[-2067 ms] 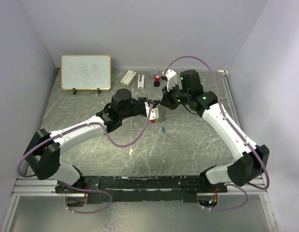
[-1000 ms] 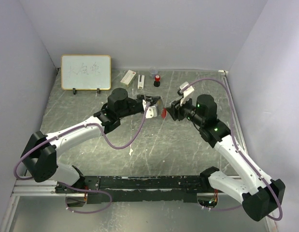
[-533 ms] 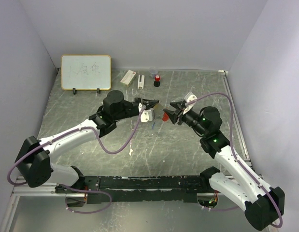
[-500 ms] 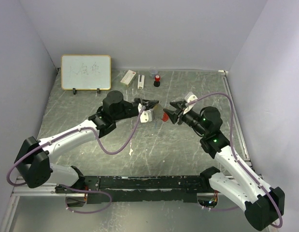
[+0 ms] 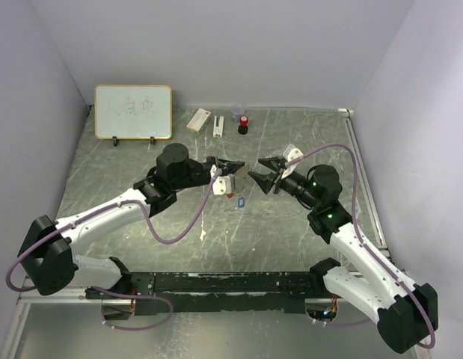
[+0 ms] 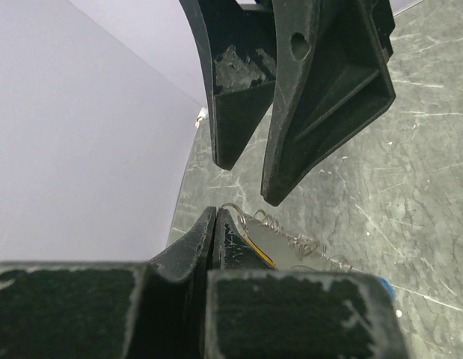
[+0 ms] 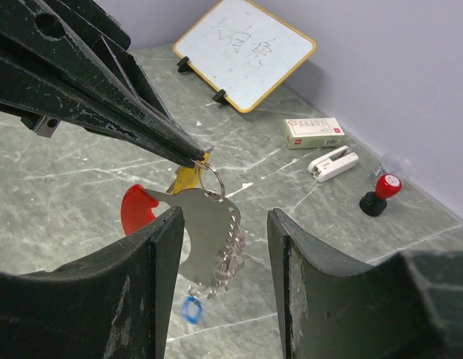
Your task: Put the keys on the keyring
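Observation:
My left gripper (image 5: 238, 162) is shut on a small wire ring (image 7: 210, 176), its tip (image 7: 195, 155) reaching in from the upper left of the right wrist view. From the ring hang a tan-gold key (image 7: 185, 179), a flat silvery plate (image 7: 205, 232), the keyring's red tag (image 7: 138, 209) and its bunched bead chain (image 7: 232, 250). A blue key (image 7: 190, 307) shows blurred beneath the chain; I cannot tell whether it hangs or lies on the table. My right gripper (image 7: 224, 217) stands open, one finger on each side of the plate without touching it. In the left wrist view the shut left gripper (image 6: 215, 213) faces the right fingers (image 6: 321, 97).
Along the back wall stand a small whiteboard (image 5: 133, 111), a white box with a red mark (image 5: 199, 119), a white clip-like piece (image 5: 218, 126) and a red-and-black cylinder (image 5: 243, 123). The scratched grey tabletop (image 5: 291, 224) lies below both arms, with side walls left and right.
The right jaws have spread much wider. Both grippers have shifted slightly nearer. The blue key now shows below the left gripper.

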Motion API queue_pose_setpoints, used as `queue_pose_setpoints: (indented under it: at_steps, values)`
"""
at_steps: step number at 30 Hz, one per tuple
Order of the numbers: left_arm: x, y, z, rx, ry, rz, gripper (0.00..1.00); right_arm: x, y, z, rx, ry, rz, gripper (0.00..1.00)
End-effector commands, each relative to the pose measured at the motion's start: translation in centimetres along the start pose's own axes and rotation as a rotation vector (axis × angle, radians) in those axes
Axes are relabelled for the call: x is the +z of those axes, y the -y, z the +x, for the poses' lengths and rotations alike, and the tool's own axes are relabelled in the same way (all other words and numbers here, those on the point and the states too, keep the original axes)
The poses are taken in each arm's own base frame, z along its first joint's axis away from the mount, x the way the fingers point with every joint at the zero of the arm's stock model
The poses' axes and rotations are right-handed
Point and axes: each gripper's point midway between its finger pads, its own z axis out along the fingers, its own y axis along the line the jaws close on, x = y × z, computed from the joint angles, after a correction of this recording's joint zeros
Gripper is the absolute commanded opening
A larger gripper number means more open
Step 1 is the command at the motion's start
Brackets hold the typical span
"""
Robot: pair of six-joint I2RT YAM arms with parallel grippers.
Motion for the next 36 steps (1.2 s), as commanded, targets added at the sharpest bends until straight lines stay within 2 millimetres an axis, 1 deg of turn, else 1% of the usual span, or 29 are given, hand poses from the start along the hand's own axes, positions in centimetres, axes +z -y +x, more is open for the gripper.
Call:
queue_pose_setpoints:
  at_steps: [1,7,14,22,25,28,32,36]
  values:
    - [-0.5,-0.4,-2.1,0.017,0.067,0.001,0.07,0.1,-0.2,-0.4,-0.01,0.04,-0.025,0.48]
    - [-0.5,0.1,-2.4,0.012,0.079,0.025,0.07,0.2,-0.5,-0.5,-0.011,0.056,-0.059,0.43]
    - [-0.5,0.6,-2.6,0.008,0.091,0.055,0.07,0.6,-0.5,-0.6,-0.015,0.063,-0.093,0.41]
    - [-0.6,0.6,-3.0,0.009,0.099,0.06,0.07,1.2,-0.8,-0.2,-0.006,0.059,-0.132,0.38]
    - [-0.6,0.7,-2.9,0.007,0.102,0.065,0.07,1.2,-0.9,-0.5,-0.012,0.071,-0.143,0.33]
    - [-0.6,0.7,-2.9,0.007,0.101,0.064,0.07,1.3,-1.0,-0.5,-0.012,0.067,-0.158,0.24]
    - [-0.5,0.7,-2.7,0.004,0.094,0.063,0.07,1.3,-1.3,-0.8,-0.014,0.074,-0.171,0.2]
    - [-0.3,0.7,-2.4,0.0,0.088,0.062,0.07,1.2,-1.2,-0.9,-0.017,0.081,-0.167,0.1]
